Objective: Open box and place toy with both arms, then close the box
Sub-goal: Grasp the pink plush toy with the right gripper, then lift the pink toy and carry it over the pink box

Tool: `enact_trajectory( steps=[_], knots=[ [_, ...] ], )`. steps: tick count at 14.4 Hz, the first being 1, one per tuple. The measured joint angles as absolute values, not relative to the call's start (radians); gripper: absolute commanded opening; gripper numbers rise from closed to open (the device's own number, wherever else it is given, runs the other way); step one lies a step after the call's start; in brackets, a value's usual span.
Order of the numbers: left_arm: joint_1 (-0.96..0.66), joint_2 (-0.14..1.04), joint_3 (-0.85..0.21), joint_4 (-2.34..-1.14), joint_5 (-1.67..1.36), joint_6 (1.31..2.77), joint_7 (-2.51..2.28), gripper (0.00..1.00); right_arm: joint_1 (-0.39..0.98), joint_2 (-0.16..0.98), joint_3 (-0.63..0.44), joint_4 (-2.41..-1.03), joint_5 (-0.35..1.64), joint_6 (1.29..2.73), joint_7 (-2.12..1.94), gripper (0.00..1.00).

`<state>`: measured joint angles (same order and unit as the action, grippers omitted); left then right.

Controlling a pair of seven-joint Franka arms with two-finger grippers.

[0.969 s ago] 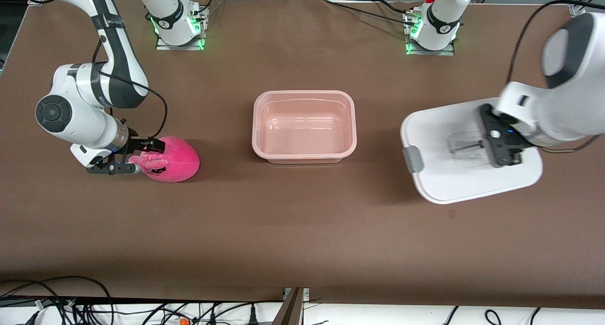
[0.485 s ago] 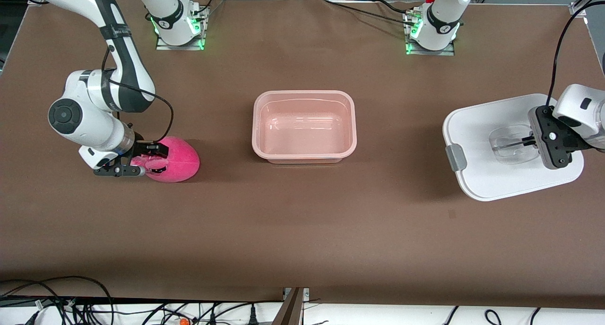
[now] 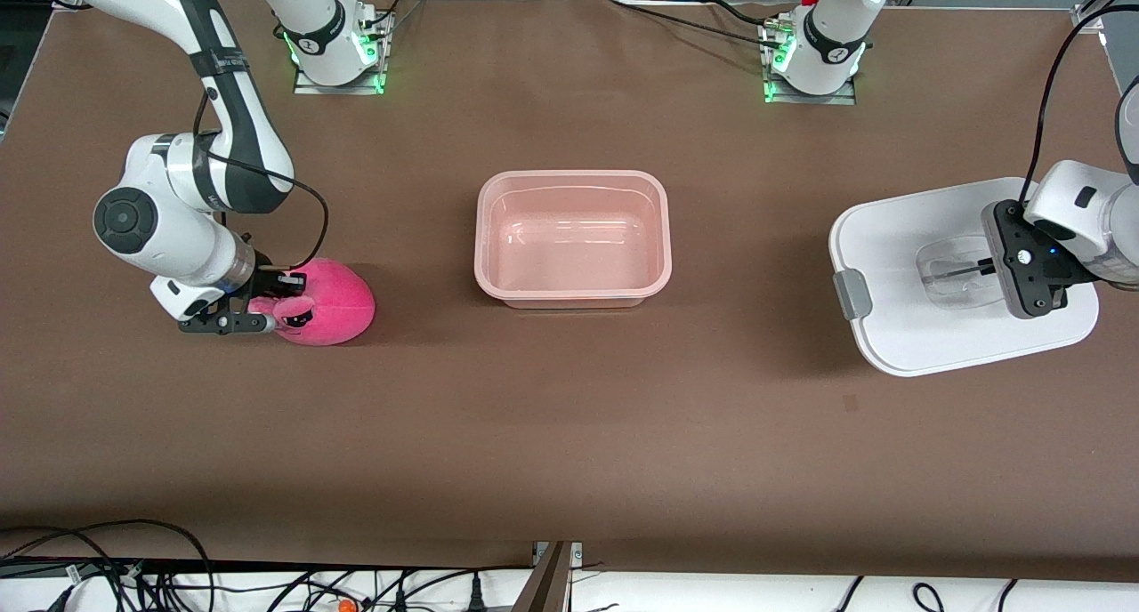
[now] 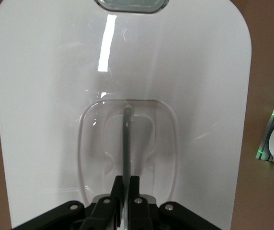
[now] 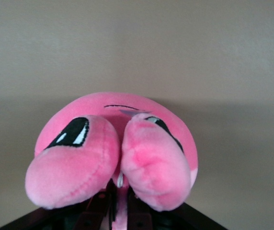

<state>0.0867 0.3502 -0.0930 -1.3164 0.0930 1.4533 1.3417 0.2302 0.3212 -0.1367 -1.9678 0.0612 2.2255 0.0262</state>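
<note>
Front view: I am watching my right gripper (image 3: 258,307) pinching the toy (image 3: 325,302) by soft folds toward the right arm's end from the open box (image 3: 573,238), so it may be slipping free when lifted, while my left gripper (image 3: 983,269) is clamping the lid (image 3: 890,238) handle.

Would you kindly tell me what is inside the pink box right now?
Nothing: the box shows only its bare glossy floor. The toy sits on the table, toward the right arm's end, and the lid lies toward the left arm's end.
</note>
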Motion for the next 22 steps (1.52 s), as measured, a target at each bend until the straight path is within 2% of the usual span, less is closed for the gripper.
enact_trajectory(
  steps=[3, 8, 10, 15, 19, 22],
  knots=[
    [0.086, 0.350, -0.094, -1.316, 0.093, 1.453, 1.342, 0.00, 0.232, 0.316, -0.100, -1.913, 0.061, 2.145, 0.017, 0.00],
    [0.085, 0.350, -0.094, -1.316, 0.093, 1.453, 1.342, 0.00, 0.253, 0.291, 0.008, -1.672, 0.061, 1.799, 0.015, 0.00],
    [0.085, 0.351, -0.095, -1.316, 0.093, 1.453, 1.342, 0.00, 0.299, 0.289, 0.027, -1.591, 0.061, 1.715, 0.008, 0.00],
    [0.084, 0.351, -0.095, -1.316, 0.093, 1.453, 1.342, 0.00, 0.535, 0.309, 0.039, -1.491, -0.038, 1.642, -0.042, 0.00],
    [0.084, 0.351, -0.096, -1.316, 0.093, 1.453, 1.342, 0.00, 0.693, 0.417, 0.040, -1.319, -0.096, 1.538, -0.168, 0.00],
    [0.084, 0.351, -0.095, -1.316, 0.093, 1.453, 1.342, 0.00, 0.753, 0.505, 0.039, -1.200, -0.104, 1.510, -0.279, 0.00]
  ],
)
